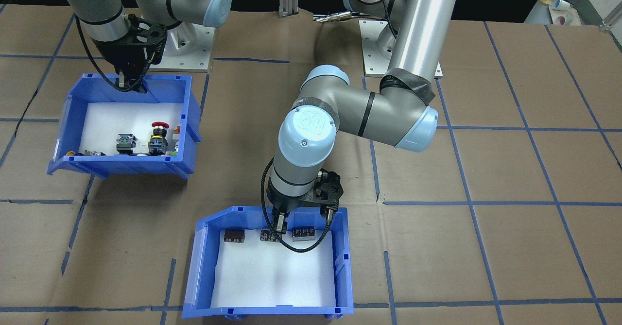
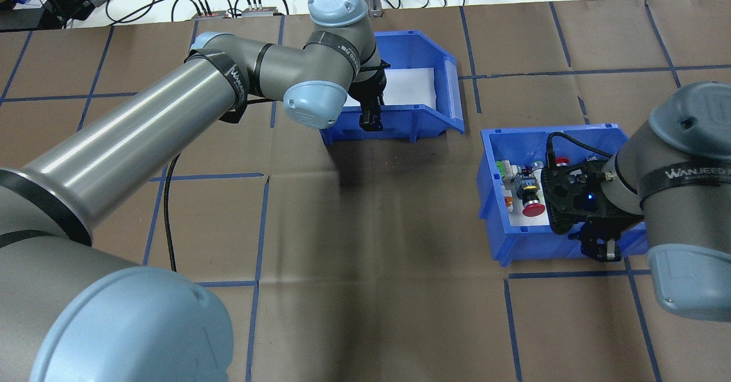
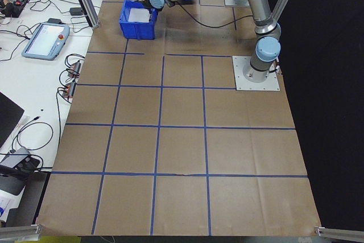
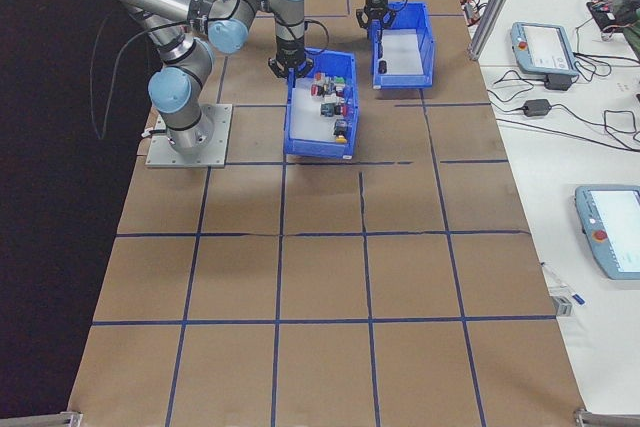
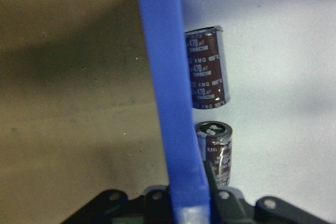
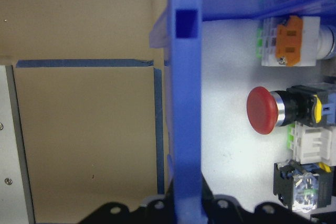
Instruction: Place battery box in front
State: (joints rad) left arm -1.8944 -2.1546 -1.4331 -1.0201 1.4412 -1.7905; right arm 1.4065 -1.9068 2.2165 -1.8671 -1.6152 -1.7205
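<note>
Battery box (image 1: 272,264), a blue plastic bin with a sloped cut-away end and white foam floor, sat at about 6 o'clock in the front-facing view, on the operators' side of the brown paper-covered desk (image 1: 486,247). The left claw (image 1: 302,222) straddled its rear wall, one finger inside and one outside, open around that wall. The placement looked nearly finished: the bin seemed to rest on the desk, with withdrawal left. Three small dark cylinders (image 1: 265,235) lay in a row against the rear wall. At 10 o'clock, the matching blue bin of coloured push-button switches (image 1: 129,126) held a red-capped button (image 1: 159,126) and other parts; the right claw (image 1: 130,83) pinched its rear wall.
</note>
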